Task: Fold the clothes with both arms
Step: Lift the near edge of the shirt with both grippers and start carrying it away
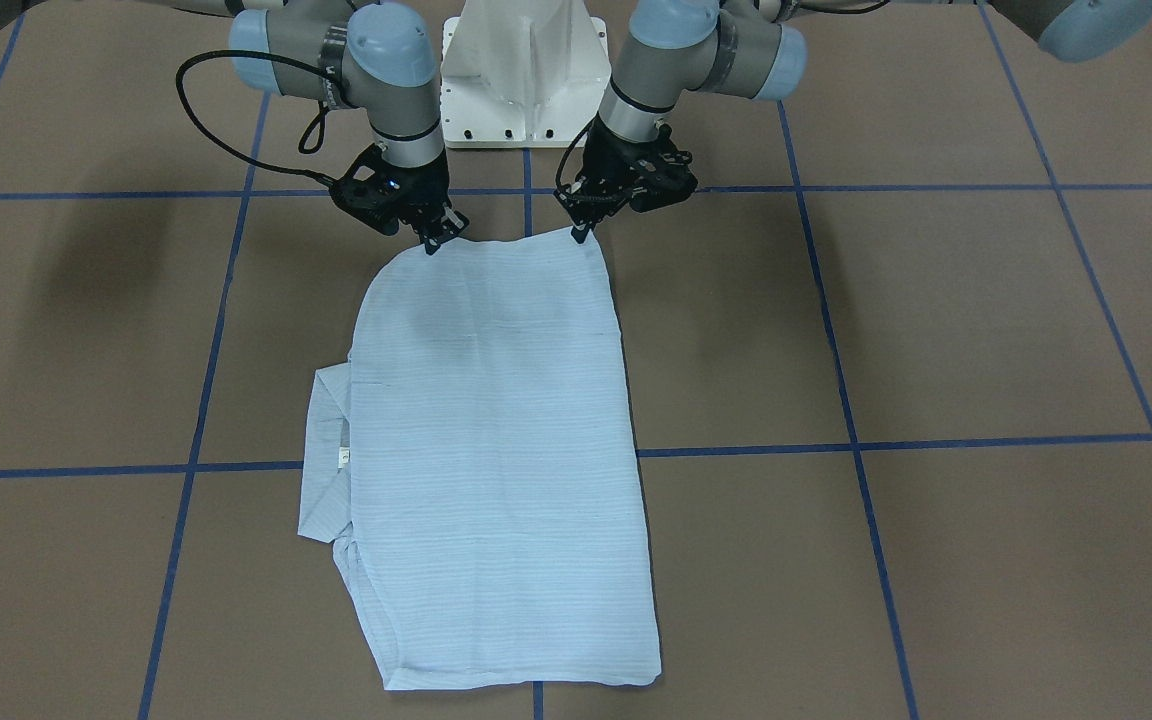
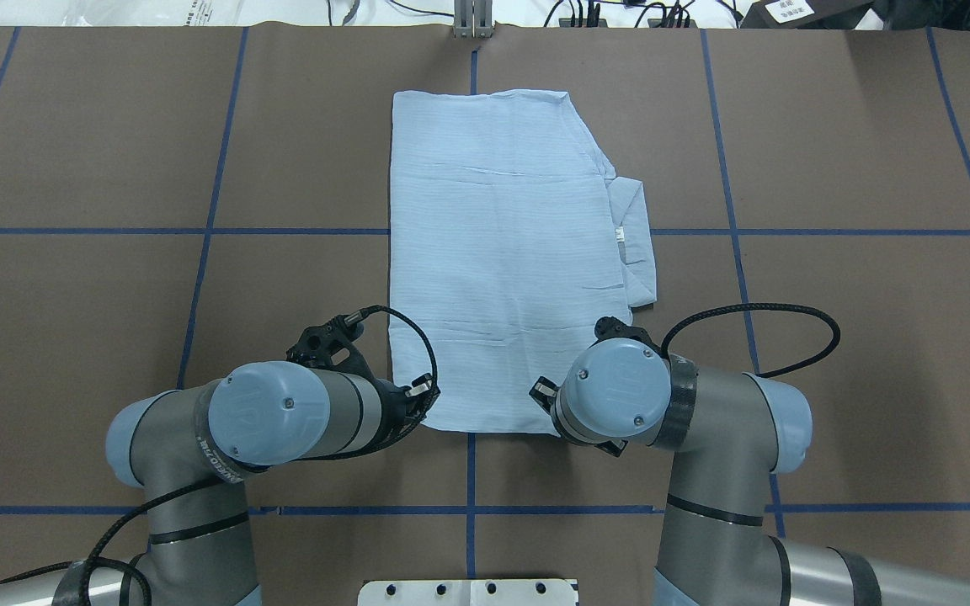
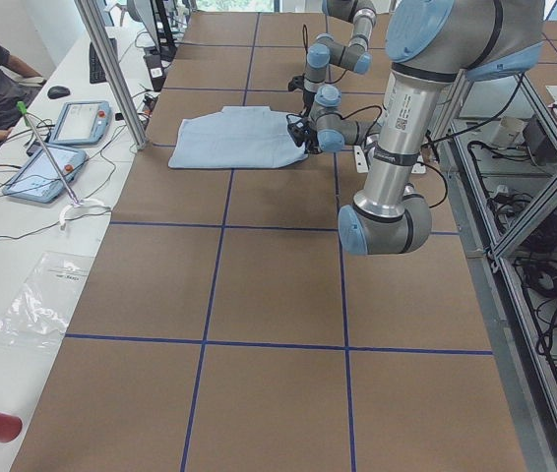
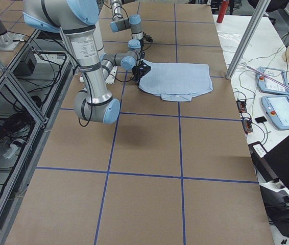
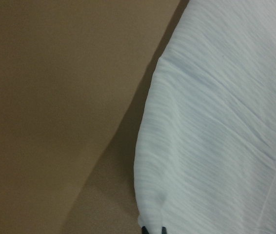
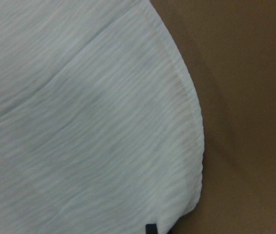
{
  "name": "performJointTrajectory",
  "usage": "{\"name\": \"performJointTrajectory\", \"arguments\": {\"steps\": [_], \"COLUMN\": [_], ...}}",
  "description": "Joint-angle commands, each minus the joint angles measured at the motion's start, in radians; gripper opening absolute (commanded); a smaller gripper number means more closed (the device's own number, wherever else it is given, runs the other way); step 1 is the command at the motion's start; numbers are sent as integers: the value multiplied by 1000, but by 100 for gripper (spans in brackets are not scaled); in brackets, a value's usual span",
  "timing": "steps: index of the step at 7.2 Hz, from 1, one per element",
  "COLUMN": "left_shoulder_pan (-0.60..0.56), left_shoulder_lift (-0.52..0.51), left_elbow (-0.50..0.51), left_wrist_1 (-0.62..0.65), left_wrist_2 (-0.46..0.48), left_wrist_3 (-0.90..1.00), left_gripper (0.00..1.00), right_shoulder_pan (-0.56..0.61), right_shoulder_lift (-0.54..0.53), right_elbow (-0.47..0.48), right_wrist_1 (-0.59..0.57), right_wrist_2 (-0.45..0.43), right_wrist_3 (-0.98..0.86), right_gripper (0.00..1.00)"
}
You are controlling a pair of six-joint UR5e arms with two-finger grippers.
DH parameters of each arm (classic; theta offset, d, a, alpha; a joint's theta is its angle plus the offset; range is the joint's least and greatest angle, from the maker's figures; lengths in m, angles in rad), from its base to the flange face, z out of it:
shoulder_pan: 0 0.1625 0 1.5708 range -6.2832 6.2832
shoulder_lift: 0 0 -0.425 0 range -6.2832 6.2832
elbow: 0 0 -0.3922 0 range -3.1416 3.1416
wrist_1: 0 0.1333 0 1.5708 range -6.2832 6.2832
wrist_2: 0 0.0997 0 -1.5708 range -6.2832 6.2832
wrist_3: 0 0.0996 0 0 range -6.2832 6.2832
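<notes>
Tabletop (image 1: 936, 320) shirt (image 1: 496, 420), corners pinched: left pincer (image 1: 581, 238), right pincer (image 1: 433, 247).

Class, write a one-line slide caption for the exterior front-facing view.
Left gripper and right gripper pinch the robot-side corners of the folded shirt on the table.

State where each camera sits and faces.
Front-facing: across the table, facing the robot; left arm at view's right, right arm, pedestal.
Overhead: behind the shoulders, facing forward-down; both arms.
Exterior left: table's left end; left arm nearest.
Exterior right: right end; right arm nearest.
Left wrist: down onto shirt; left tool barely shows.
Right wrist: likewise, right tool.
Shared: every view shows the shirt.
</notes>
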Motion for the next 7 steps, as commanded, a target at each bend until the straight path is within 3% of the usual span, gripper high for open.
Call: {"name": "performJointTrajectory", "arguments": {"steps": [1,3,5,7], "left_shoulder_pan": [0,3,49,101], "left_shoulder_lift": [0,5,9,9], "left_elbow": [-10,-53,-119,-234], "left_wrist_1": [0,3,6,104], "left_wrist_2": [-4,-4,-42,-81], "left_wrist_3": [0,-3,-11,-17], "left_gripper": [0,0,0,0], "right_shoulder_pan": [8,12,-23,-41], "right_shoulder_lift": [-9,-18,-62,-87], "right_elbow": [56,89,189,300], "right_wrist_1": [-1,-1,-1,-9], "right_wrist_2": [-4,6,16,24], "right_wrist_3": [-2,-7,-16,-11], "right_gripper": [0,0,0,0]}}
